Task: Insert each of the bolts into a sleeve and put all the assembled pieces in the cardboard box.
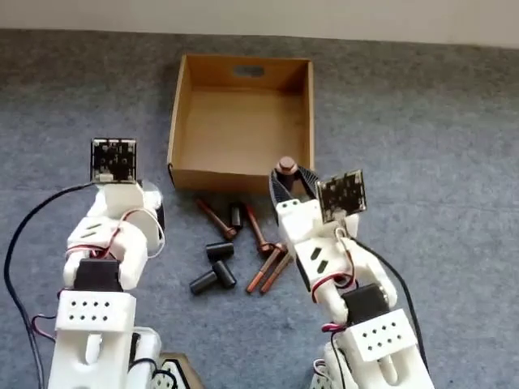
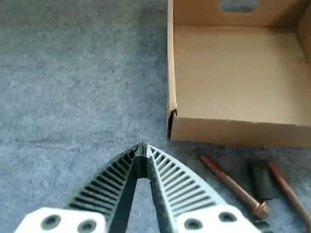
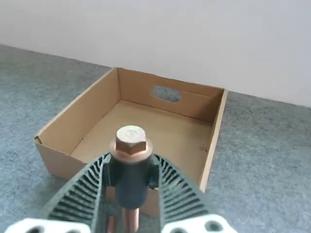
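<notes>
My right gripper [image 1: 286, 185] [image 3: 130, 164] is shut on a black sleeve [image 3: 128, 184] with a copper bolt [image 3: 130, 141] through it, head up. It is held upright just in front of the near wall of the cardboard box [image 1: 239, 178] [image 3: 57, 155]. The box's inside is bare. My left gripper [image 2: 142, 148] [image 1: 159, 213] is shut on nothing, low over the carpet near the box's front left corner [image 2: 171, 127]. Loose bolts [image 1: 215, 217] [image 1: 258, 230] [image 1: 270, 271] and several black sleeves [image 1: 219, 250] [image 1: 213, 279] lie between the arms.
Grey carpet covers the table. A bolt [image 2: 233, 187], a sleeve [image 2: 262, 179] and a second bolt [image 2: 289, 191] lie beside the left gripper, in front of the box. A pale wall [image 3: 194, 39] rises behind the box.
</notes>
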Controlling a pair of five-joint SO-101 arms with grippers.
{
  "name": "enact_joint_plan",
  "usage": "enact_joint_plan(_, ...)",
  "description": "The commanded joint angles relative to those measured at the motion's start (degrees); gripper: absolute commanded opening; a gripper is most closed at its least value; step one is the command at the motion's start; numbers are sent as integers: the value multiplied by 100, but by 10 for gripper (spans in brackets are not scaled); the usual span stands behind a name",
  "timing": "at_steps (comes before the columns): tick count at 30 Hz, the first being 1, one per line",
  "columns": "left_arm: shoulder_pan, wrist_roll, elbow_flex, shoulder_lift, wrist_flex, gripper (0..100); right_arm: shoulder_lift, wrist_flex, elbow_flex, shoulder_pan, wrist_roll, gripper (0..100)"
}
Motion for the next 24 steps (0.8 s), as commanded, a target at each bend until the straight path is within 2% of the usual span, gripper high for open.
enact_joint_plan(1,-92,-18,418,-31,-413,10,549,848,-1648,75,-229,6)
enact_joint_plan(6,-198,-18,954,-75,-1020,10,2404,1552,-3503,101,-334,6)
enact_joint_plan(17,-180,-18,1807,-75,-2215,10,6484,1569,-6519,136,-360,6)
enact_joint_plan(20,-171,-18,1868,-75,-2303,10,7495,1613,-7248,207,-360,6)
enact_joint_plan(24,-171,-18,1859,-75,-2303,10,8479,2334,-8444,409,-360,6)
